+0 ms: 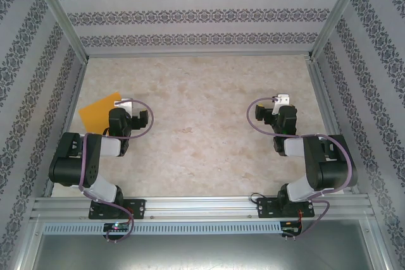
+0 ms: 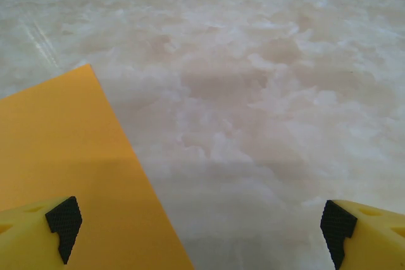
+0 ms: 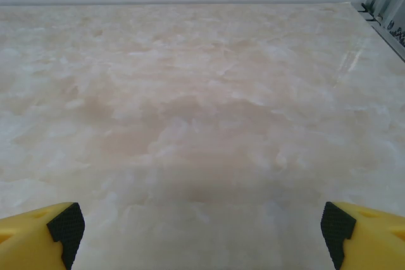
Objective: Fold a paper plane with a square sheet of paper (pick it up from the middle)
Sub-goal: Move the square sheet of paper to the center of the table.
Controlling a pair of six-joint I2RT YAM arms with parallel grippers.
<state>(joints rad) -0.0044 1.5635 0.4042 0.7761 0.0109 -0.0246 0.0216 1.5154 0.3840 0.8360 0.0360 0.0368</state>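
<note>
Paper [image 2: 63, 175] lies flat under the released left hand's [image 2: 199, 229] left finger, well apart from the released right hand [image 3: 199, 229]

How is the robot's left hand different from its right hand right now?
The left hand is at the edge of the square sheet of paper, lying flat by one of its fingers; the right hand has bare table before it. The left hand sits on the table's left side, the right hand on its right. Both are open wide, hold nothing, and have yellow fingers with black pads.
</note>
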